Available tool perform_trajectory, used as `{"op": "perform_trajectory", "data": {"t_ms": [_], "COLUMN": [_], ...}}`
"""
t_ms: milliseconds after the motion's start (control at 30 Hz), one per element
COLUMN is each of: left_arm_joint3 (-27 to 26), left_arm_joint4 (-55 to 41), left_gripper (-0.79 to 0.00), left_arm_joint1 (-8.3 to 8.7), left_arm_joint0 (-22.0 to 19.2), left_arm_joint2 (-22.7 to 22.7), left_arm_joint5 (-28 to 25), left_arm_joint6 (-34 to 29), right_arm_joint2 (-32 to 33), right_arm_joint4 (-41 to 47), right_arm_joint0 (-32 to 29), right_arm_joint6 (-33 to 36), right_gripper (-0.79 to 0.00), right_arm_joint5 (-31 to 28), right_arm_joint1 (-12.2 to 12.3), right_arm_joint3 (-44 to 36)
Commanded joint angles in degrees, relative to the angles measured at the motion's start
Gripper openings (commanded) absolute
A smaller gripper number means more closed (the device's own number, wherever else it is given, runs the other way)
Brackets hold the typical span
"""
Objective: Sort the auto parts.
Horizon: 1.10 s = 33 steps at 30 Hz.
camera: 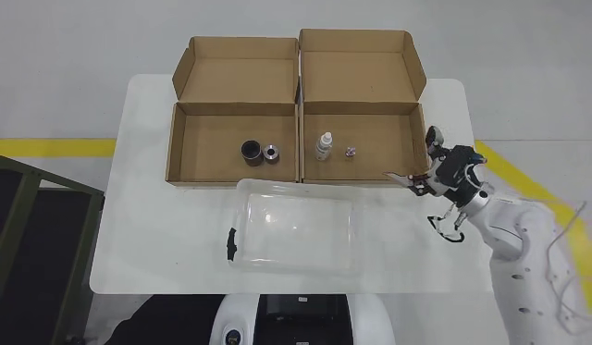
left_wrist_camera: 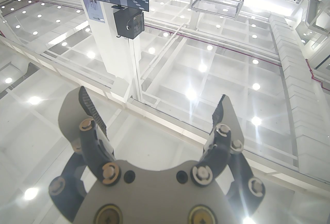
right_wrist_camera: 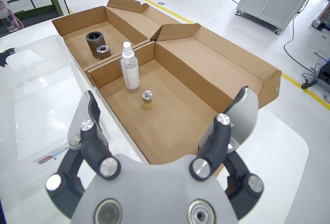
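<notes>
- Spray bottle [camera: 325, 144] [right_wrist_camera: 130, 70] stands up straight in the right box [camera: 384, 140] [right_wrist_camera: 180, 109], near the wall it shares with the left box [camera: 205, 146] [right_wrist_camera: 77, 39]. Its white nozzle points up.
- Just beside the bottle stands a small brass part [camera: 351, 151] [right_wrist_camera: 147, 100]. It is upright too, with its silver cap on top.
- In the left box a dark metal cylinder [camera: 251, 150] [right_wrist_camera: 95, 42] stands on end, its open hole facing up.
- A small metal ring [camera: 270, 153] [right_wrist_camera: 103, 51] lies flat right against the cylinder, hole up.
- Both boxes sit side by side on the white table [camera: 148, 206], with their lids folded back away from the robot.
- A clear plastic bin [camera: 296, 184] [right_wrist_camera: 38, 80] sits on the robot's side of the boxes, touching or almost touching their near walls. It has a ragged piece of black tape [camera: 231, 243] at its left end.
- The right gripper [camera: 415, 157] [right_wrist_camera: 167, 101] hangs over the right end of the right box. Its fingers are spread wide and hold nothing. The box wall lies under it, and the brass part and bottle are well apart from it.
- The left gripper [left_wrist_camera: 152, 96] points up at the ceiling, fingers spread wide and holding nothing.
</notes>
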Motion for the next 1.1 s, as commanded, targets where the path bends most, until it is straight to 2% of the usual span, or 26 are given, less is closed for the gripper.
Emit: {"op": "perform_trajectory", "data": {"t_ms": [0, 600, 1067], "left_arm_joint3": [0.0, 0.0, 0.0], "left_arm_joint4": [0.0, 0.0, 0.0], "left_gripper": [0.0, 0.0, 0.0], "left_arm_joint1": [0.0, 0.0, 0.0], "left_arm_joint0": [0.0, 0.0, 0.0], "left_arm_joint2": [0.0, 0.0, 0.0], "left_arm_joint5": [0.0, 0.0, 0.0], "left_arm_joint6": [0.0, 0.0, 0.0], "right_arm_joint2": [1.2, 13.2, 15.3], "right_arm_joint4": [-0.2, -3.3, -2.5], "right_arm_joint0": [-0.9, -14.3, -16.4], "right_arm_joint6": [-1.2, -13.9, -16.0], "right_gripper": [0.0, 0.0, 0.0], "right_arm_joint5": [0.4, 4.4, 5.5], "right_arm_joint1": [0.2, 1.7, 2.1], "right_arm_joint3": [0.3, -3.9, -3.3]}}
